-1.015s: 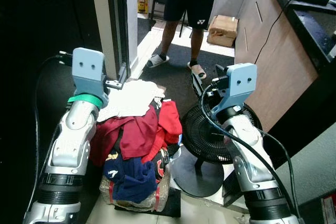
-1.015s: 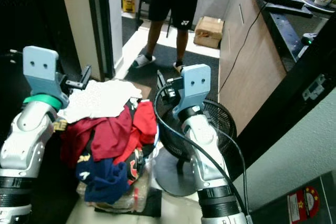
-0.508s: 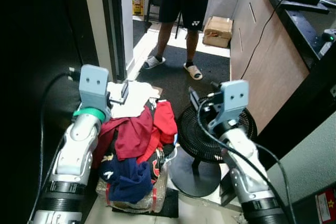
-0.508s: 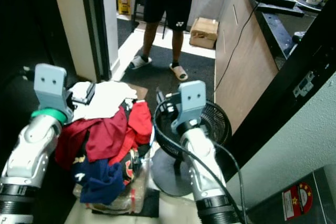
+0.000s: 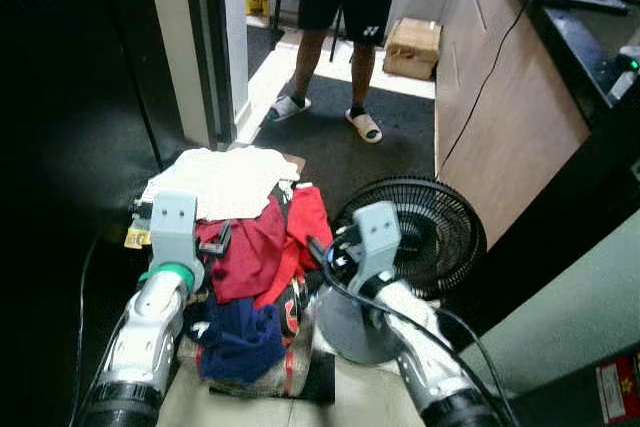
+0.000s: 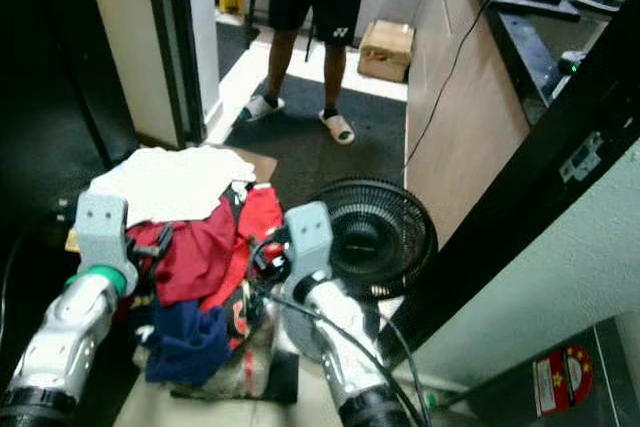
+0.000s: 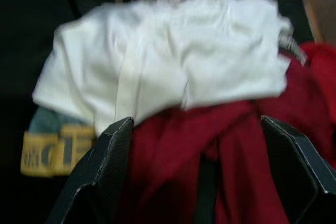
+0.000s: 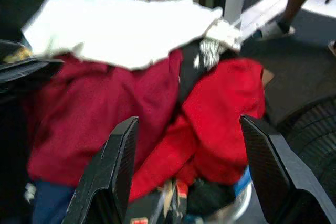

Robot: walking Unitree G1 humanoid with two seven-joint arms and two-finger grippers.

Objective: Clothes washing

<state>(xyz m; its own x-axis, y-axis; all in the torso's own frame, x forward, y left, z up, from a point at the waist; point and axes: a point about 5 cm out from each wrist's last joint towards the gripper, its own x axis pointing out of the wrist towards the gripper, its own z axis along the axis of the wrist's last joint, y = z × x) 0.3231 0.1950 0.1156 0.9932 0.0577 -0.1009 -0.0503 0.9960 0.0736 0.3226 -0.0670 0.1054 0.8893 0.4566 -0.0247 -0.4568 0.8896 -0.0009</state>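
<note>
A heap of clothes (image 5: pixel 250 267) overflows a basket on the floor: a white cloth (image 5: pixel 215 179) on top, a dark red garment (image 5: pixel 248 250), a red one (image 5: pixel 308 225) and a navy one (image 5: pixel 235 335). My left gripper (image 5: pixel 216 238) is low at the heap's left side and stands open. Its fingers (image 7: pixel 113 150) straddle the dark red garment (image 7: pixel 231 145) just below the white cloth (image 7: pixel 173 66). My right gripper (image 5: pixel 322 253) is at the heap's right side, also open. Its fingers (image 8: pixel 262 150) frame the red garment (image 8: pixel 220 114) and the dark red one (image 8: pixel 105 124).
A black floor fan (image 5: pixel 425 232) stands right beside the heap, behind my right arm. A person (image 5: pixel 345 7) in a red shirt and black shorts stands in the passage ahead, near a cardboard box (image 5: pixel 412 47). A wooden counter side (image 5: pixel 500 97) runs along the right, a door frame (image 5: pixel 190 47) along the left.
Both arms have come down from chest height to the sides of the clothes heap. So more of the white cloth and fan shows.
</note>
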